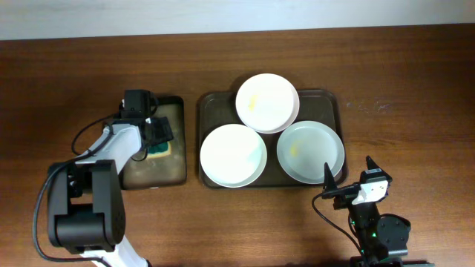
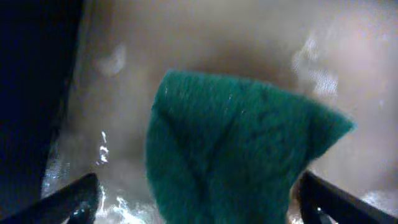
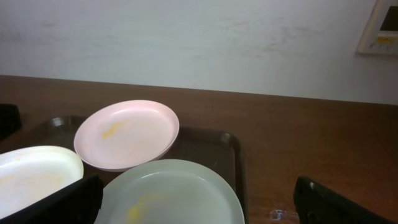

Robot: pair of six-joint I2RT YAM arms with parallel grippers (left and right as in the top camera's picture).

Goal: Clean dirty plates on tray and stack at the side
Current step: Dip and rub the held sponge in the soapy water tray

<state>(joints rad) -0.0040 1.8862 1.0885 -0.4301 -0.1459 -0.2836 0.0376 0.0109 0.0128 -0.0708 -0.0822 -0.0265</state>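
Three plates lie on the brownish tray: a pink far one with a yellow smear, a white left one, and a grey-green right one with a small yellow smear. My right gripper is open and empty, just in front of the tray's front right corner. In the right wrist view the right plate lies between its fingers, with the far plate and the left plate beyond. My left gripper is open over a green sponge. Its fingers straddle the sponge without closing on it.
The sponge lies in a smaller dark tray left of the big tray; its surface looks wet. Brown table lies right of and behind the trays. A white wall stands beyond the table's far edge.
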